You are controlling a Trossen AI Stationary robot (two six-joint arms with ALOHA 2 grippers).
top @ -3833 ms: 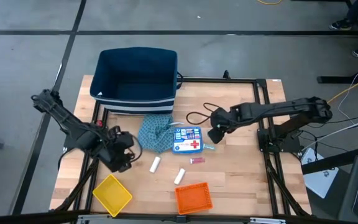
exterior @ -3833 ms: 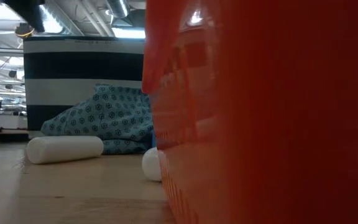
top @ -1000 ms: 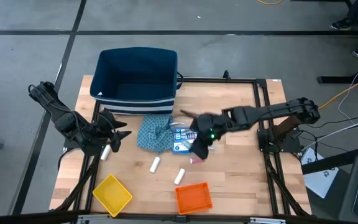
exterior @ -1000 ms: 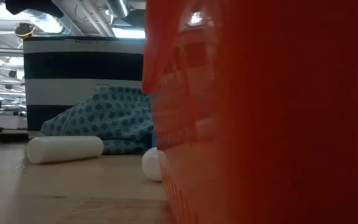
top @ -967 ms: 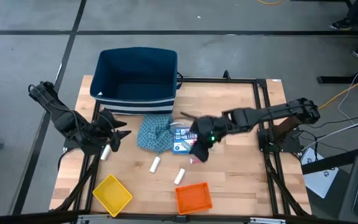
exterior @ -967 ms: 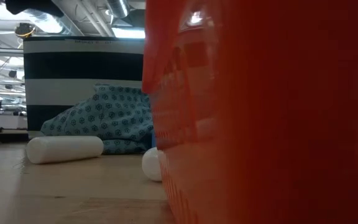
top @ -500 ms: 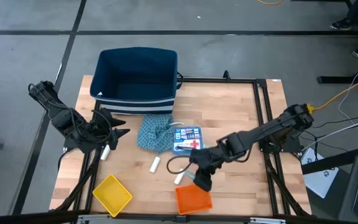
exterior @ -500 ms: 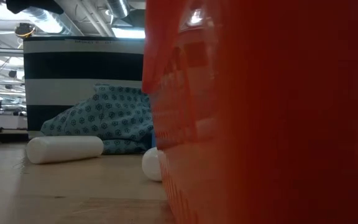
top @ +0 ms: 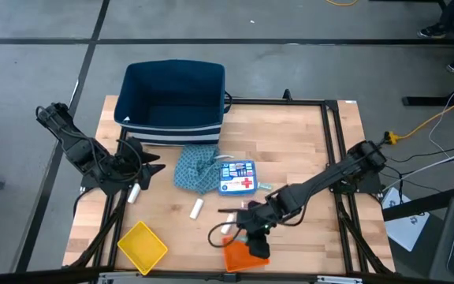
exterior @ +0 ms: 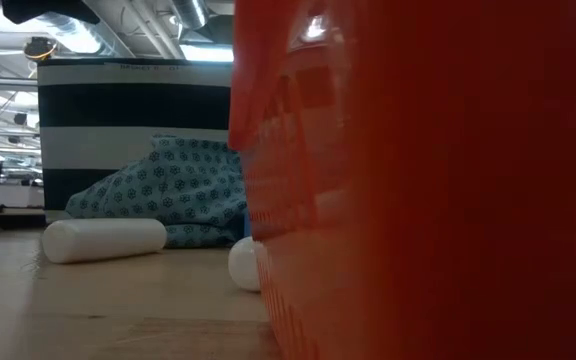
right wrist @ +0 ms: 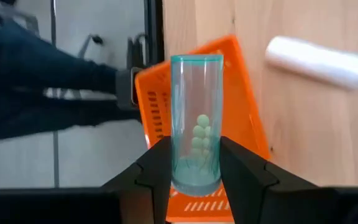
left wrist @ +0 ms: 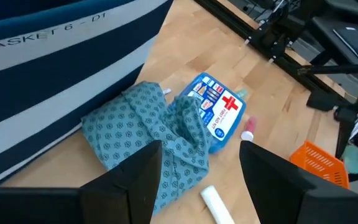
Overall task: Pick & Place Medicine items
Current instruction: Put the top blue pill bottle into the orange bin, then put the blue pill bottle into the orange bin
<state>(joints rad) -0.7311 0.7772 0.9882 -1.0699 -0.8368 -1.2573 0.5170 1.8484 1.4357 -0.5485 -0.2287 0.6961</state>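
The right gripper (right wrist: 189,163) hangs over the orange tray (top: 241,254) at the table's (top: 306,150) front edge, its fingers (right wrist: 157,171) pinching a teal vial (right wrist: 196,118). A white cylinder (right wrist: 319,60) lies just beside the tray. The left gripper (left wrist: 197,168) waits near the basket (top: 173,99), fingers spread, facing the cloth (left wrist: 148,134) and the red-cross box (left wrist: 219,112).

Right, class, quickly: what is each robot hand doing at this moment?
Left hand: open, empty, at the table's left edge.
Right hand: shut on a clear teal plastic tube of small pale pellets, above the square orange plastic tray.
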